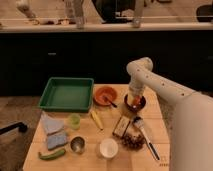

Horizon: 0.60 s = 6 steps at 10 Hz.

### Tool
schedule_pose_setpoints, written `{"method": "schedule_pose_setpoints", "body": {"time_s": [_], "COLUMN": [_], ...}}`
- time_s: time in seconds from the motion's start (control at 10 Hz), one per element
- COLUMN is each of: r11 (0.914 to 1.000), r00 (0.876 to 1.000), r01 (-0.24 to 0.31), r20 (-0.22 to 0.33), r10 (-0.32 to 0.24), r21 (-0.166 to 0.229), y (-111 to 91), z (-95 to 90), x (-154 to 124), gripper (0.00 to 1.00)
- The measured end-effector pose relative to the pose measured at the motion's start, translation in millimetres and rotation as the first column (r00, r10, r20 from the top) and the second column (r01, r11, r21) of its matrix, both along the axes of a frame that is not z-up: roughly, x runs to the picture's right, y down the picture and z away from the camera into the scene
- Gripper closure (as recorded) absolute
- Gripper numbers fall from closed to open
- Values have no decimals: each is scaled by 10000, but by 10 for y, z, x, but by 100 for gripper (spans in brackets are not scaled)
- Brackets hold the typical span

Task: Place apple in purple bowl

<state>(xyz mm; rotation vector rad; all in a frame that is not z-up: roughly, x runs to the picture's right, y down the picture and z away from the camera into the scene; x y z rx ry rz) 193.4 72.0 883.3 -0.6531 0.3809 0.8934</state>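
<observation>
The purple bowl (140,106) sits at the table's back right, dark and round. My gripper (134,99) hangs directly over it, reaching down into the bowl from the white arm. A reddish-orange patch at the gripper's tip inside the bowl looks like the apple (133,103); I cannot tell whether the gripper still holds it. The orange bowl (105,95) stands just left of the purple bowl, with a dark utensil in it.
A green tray (66,93) lies at the back left. A banana (96,119), a small box (121,126), dark grapes (132,141), a brush (145,134), a white cup (108,147), a metal cup (77,144), a green cup (74,120), a blue sponge (56,140) and a green pepper (52,155) crowd the front.
</observation>
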Motion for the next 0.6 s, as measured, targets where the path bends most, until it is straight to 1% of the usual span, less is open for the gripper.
{"method": "schedule_pose_setpoints", "body": {"time_s": [0.2,0.5,0.6], "r11": [10000,10000,10000], "r00": [10000,10000,10000], "r01": [-2,0,1], "r20": [-2,-1,-1], "r10": [2,0,-1], "r21": [0,0,0], "y": [0,0,0], "z": [0,0,0], "x": [2,1,0], "gripper": [64,32,23]}}
